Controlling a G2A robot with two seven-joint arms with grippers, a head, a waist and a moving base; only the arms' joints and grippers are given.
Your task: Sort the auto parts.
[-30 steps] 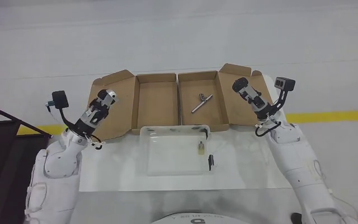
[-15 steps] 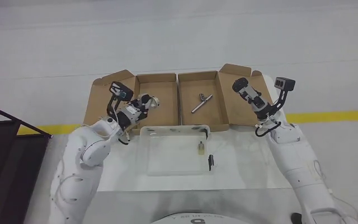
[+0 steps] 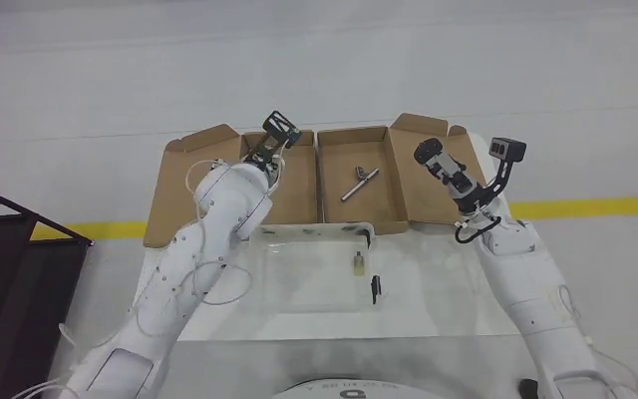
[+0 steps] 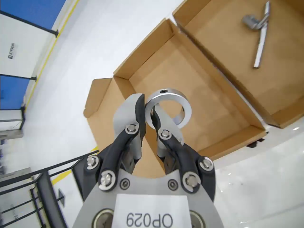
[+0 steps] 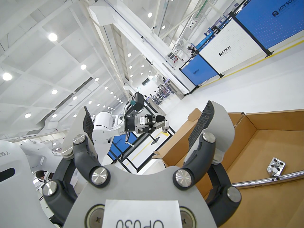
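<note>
Left fingers (image 4: pixel 140 110) pinch the ring (image 4: pixel 174 94) by its wall, one finger through the hole, above the left box (image 4: pixel 201 84); its floor looks straight below. Right fingers (image 5: pixel 201 122) gape wide over the right flap of the right box (image 3: pixel 339 160), which holds a rod (image 3: pixel 359 185).

The top view looks down at a slant from above the arms at the white table (image 3: pixel 449 299), far enough off to take in the left box (image 3: pixel 294 190) and right box (image 3: pixel 364 209) side by side. The left wrist view sits just behind the left gripper (image 4: pixel 147 108), close to the metal ring (image 4: pixel 171 94) it pinches, and faces down across both boxes. The right wrist view, behind the spread right gripper (image 5: pixel 147 111), tilts up toward the hall ceiling (image 5: pixel 71 24). All three views share the right box and its metal rod (image 3: pixel 359 185).
</note>
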